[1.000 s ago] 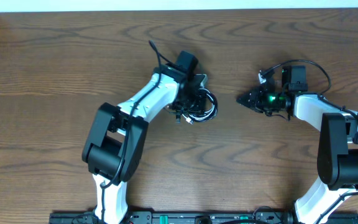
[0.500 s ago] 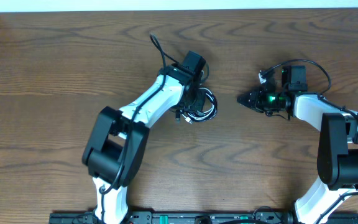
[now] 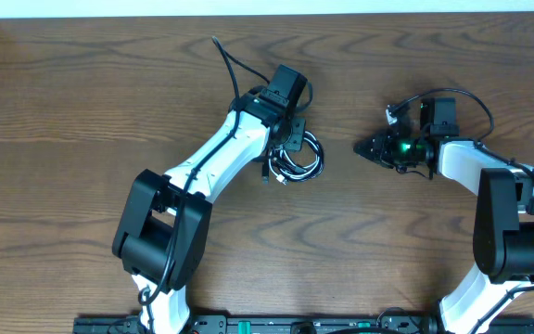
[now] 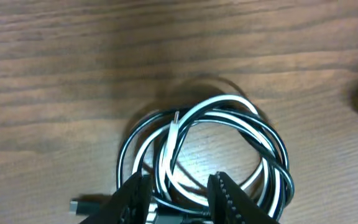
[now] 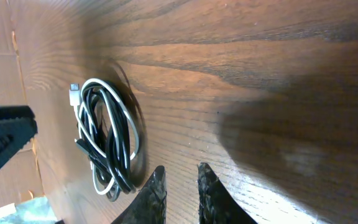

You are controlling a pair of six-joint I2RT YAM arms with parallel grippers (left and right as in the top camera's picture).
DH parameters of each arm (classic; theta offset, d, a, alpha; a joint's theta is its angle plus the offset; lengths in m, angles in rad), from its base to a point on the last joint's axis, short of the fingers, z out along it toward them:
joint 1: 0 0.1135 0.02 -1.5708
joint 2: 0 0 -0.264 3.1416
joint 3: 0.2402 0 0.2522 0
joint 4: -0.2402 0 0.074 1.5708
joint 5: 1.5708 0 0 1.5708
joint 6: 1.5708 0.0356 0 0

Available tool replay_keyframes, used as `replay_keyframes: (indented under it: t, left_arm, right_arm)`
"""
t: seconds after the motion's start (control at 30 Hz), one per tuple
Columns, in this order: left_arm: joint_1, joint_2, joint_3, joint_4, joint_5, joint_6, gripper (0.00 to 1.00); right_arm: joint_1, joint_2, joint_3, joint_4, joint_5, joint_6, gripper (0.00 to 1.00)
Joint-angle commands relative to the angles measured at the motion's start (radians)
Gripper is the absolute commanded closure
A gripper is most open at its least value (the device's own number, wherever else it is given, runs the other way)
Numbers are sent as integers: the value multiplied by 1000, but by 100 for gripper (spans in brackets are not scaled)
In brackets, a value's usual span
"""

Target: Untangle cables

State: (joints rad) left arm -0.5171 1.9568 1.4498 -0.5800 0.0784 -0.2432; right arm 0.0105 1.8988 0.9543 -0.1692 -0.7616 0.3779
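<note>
A brown wood-grain table (image 3: 82, 111) is filling the overhead view. At the left, the white-and-black left arm (image 3: 221, 153) is reaching away from the near edge toward the middle of the table. A thicker black wire (image 3: 230, 60) fixed to the arm is curving off on its far side.

The left claw (image 4: 179, 199) is hanging directly over the cables. Its two black fingers (image 4: 135, 199) are standing moderately apart and are not pinching anything. In the left wrist view, a few strands are running between them.

The cables are lying as one small tangled coil about mid-table, between the two claws. A thin black cord (image 4: 278, 143) and a thin white cord (image 4: 219, 102) are winding through each other in overlapping loops. In the right wrist view, the white cord's small plug (image 5: 73, 90) is sticking out at one end of the coil.

To the right, well apart from the coil, the right claw (image 5: 180, 186) is pointing left toward it, low over bare table. Its fingers are showing only a narrow gap and are holding nothing. A small green light (image 3: 403, 146) is glowing on the right arm (image 3: 503, 213) just behind that claw.
</note>
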Motion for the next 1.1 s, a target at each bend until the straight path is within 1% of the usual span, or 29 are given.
replay_keyframes:
  t: [0.0,0.3,0.33,0.43,0.8,0.83,0.87,1.07]
  left_arm:
    - [3,-8,-37,22,-23,-3,65]
    - [3,26,-53,42,-23,-2,66]
    - [2,35,-53,48,-23,-2,67]
    - [0,59,-53,64,-19,-2,74]
    - [0,70,-54,70,-19,-2,76]
    - [-1,71,-56,71,-19,-3,76]
    - [-2,72,-59,73,-19,-3,79]
    - [-12,82,-109,132,-19,-3,81]
  right_arm:
    - [11,-21,-1,-3,0,-17,86]
    - [11,-21,-1,-3,0,-17,86]
    - [11,-21,-1,-3,0,-17,86]
    - [11,-21,-1,-3,0,-17,86]
    - [11,-21,-1,-3,0,-17,86]
    - [11,-21,-1,-3,0,-17,86]
    - [11,-21,-1,-3,0,-17,86]
    - [11,-21,-1,-3,0,-17,86]
